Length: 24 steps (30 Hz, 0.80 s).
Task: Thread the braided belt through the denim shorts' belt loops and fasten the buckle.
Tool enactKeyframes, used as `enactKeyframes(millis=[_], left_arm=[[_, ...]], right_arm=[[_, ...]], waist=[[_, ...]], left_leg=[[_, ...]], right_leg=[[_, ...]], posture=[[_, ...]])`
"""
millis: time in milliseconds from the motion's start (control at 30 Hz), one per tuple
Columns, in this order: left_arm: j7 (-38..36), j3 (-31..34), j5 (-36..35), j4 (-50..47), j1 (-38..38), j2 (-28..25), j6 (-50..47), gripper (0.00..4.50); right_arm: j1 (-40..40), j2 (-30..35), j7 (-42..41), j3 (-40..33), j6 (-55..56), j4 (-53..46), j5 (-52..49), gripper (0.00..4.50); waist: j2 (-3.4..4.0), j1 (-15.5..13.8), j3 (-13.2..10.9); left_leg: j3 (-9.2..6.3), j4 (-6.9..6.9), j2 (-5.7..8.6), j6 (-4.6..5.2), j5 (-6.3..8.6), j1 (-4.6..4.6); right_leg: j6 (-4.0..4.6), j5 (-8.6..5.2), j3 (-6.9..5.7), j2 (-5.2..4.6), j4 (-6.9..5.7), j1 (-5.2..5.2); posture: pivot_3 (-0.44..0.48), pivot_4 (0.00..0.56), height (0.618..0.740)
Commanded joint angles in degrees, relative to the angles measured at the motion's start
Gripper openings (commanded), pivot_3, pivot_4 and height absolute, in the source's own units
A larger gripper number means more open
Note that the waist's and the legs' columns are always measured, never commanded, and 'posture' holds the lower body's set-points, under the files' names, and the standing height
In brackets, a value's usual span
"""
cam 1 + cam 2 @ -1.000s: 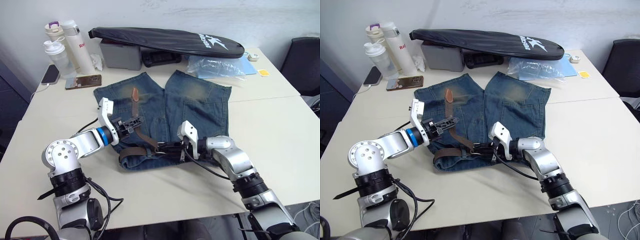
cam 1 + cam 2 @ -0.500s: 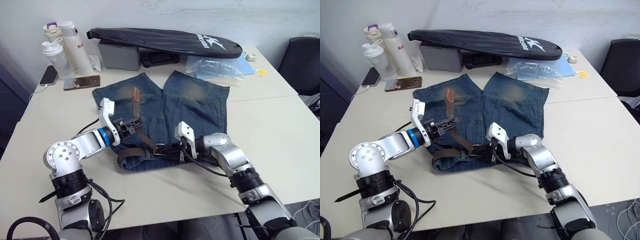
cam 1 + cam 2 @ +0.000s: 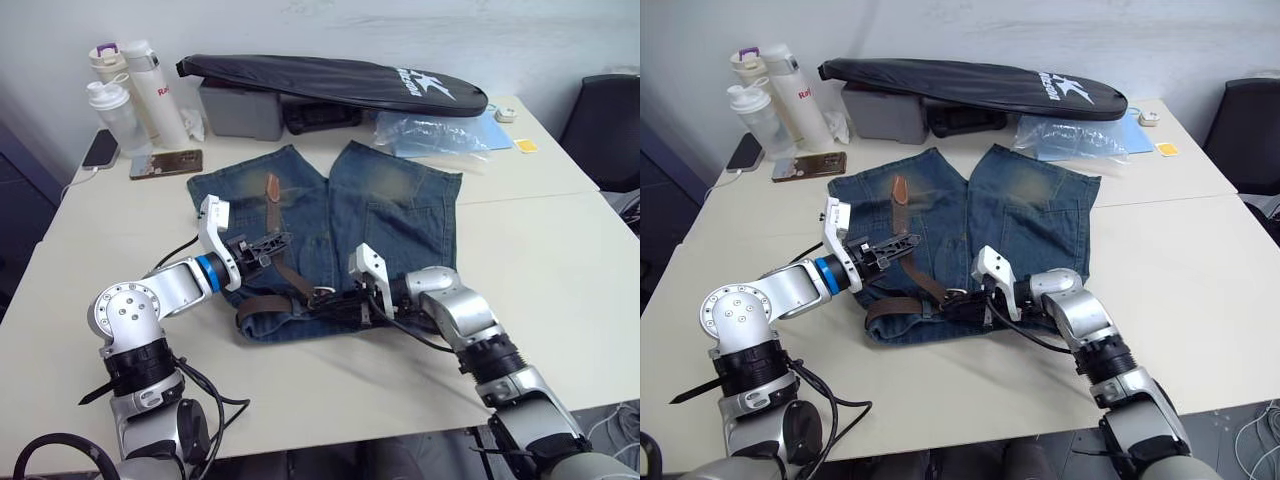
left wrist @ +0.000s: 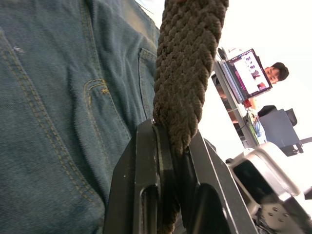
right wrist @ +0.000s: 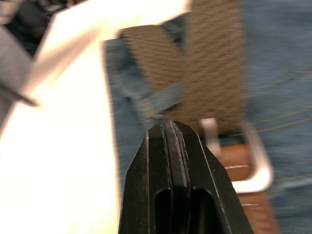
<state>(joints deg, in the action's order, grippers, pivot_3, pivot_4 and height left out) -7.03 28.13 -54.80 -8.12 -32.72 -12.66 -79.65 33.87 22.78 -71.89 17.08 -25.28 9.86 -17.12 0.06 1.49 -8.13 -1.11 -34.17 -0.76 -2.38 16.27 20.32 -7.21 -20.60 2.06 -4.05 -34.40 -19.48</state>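
Pale beige tabletop [image 3: 560, 260], centre frame. Left gripper [image 3: 268, 243] clamped on dark-brown braided belt [image 3: 290, 277], lower centre-left, strap pinched between its black fingers [image 4: 146, 161]. Right gripper [image 3: 335, 303] lower centre, fingers pressed together, tips just beside small silver metal buckle [image 3: 322, 294] at the waistband. Faded blue denim shorts [image 3: 390, 215] lie flat mid-frame, belt running diagonally up the left leg. Long black zipped bag [image 3: 330, 82] upper centre.

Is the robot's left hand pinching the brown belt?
Yes, the left gripper has its black fingers shut on the braided belt, above the denim shorts.
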Motion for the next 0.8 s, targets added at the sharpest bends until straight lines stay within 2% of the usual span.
enactKeyframes(millis=[33, 300, 800], left_arm=[[-0.75, -0.57, -1.29, -0.91, -0.95, -0.75, 0.86, 0.00], [-1.01, -1.57, -1.24, -0.51, -1.02, -0.81, 1.70, 0.00], [-0.39, -0.81, -1.59, -0.67, -0.92, -1.62, 1.83, 0.00]], right_arm=[[2.38, 0.96, -0.34, -2.76, -1.30, -3.23, -2.31, 0.03], [5.16, -0.75, 3.96, -2.07, 3.16, 3.87, 2.13, 0.03], [2.60, -2.84, 3.98, -0.15, 4.31, 6.18, 4.84, 0.03]], waist=[[-0.01, 0.02, -0.01], [0.00, 0.07, -0.02], [0.01, 0.08, -0.02]], left_leg=[[0.00, 0.00, 0.00, 0.00, 0.00, 0.00], [0.00, 0.11, -0.07, -0.01, 0.00, -0.01], [0.02, 0.06, -0.04, 0.00, 0.00, -0.01]], right_leg=[[0.00, 0.00, 0.00, -0.03, 0.01, 0.00], [0.01, 0.00, -0.01, -0.07, 0.20, -0.02], [0.00, 0.00, 0.00, -0.05, 0.06, -0.02]], posture=[[0.000, 0.150, 0.740], [0.000, 0.150, 0.740], [0.000, 0.150, 0.740]])
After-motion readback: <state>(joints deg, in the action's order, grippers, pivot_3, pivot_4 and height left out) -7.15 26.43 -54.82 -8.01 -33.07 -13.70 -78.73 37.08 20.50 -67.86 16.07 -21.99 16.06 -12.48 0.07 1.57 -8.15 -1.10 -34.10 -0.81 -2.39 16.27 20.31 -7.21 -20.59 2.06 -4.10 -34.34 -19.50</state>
